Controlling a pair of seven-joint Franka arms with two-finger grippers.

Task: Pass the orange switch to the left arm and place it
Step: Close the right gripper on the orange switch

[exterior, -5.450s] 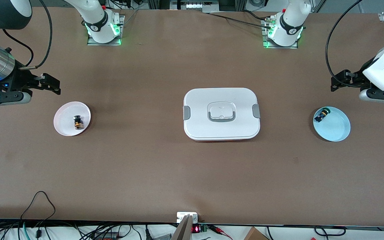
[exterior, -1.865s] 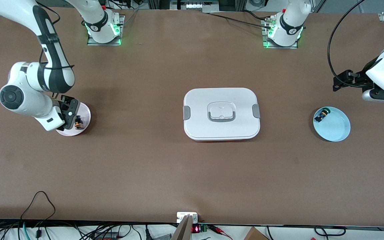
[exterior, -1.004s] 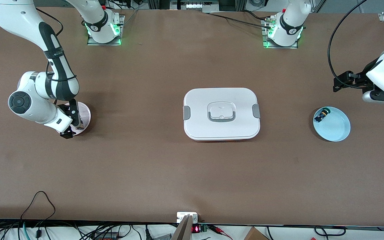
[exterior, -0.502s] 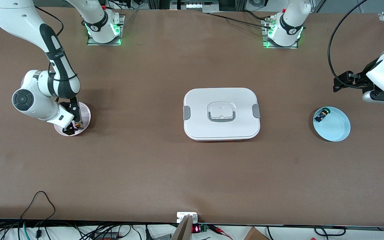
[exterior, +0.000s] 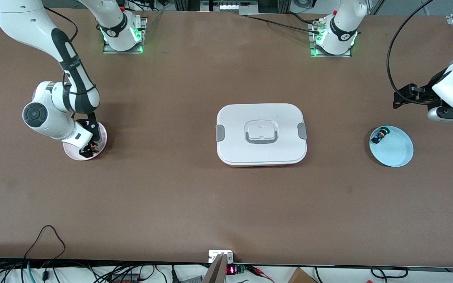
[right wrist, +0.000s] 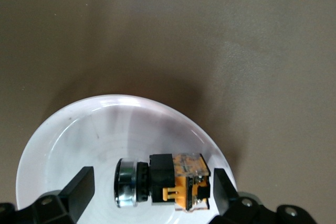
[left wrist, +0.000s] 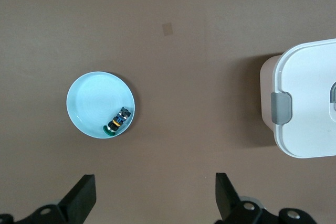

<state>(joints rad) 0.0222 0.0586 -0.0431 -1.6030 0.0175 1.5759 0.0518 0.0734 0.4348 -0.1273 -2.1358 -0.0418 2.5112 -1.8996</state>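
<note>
Right wrist view: my right hand [right wrist: 148, 188] open, straddling the orange switch [right wrist: 164, 186] on the pink plate [right wrist: 63, 135]. Small, light, hard, likely rolls; I'd pinch the black-orange body. Left hand [left wrist: 155, 195] open, waiting over the worktop [exterior: 171, 196], three o'clock end.

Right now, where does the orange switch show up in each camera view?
Front view: orange switch lies on the pink plate at the right arm's end of the table, under the right gripper.
Right wrist view: switch between the open jaws.
Left wrist view: not in it.
Shared landmark: the pink plate.
</note>
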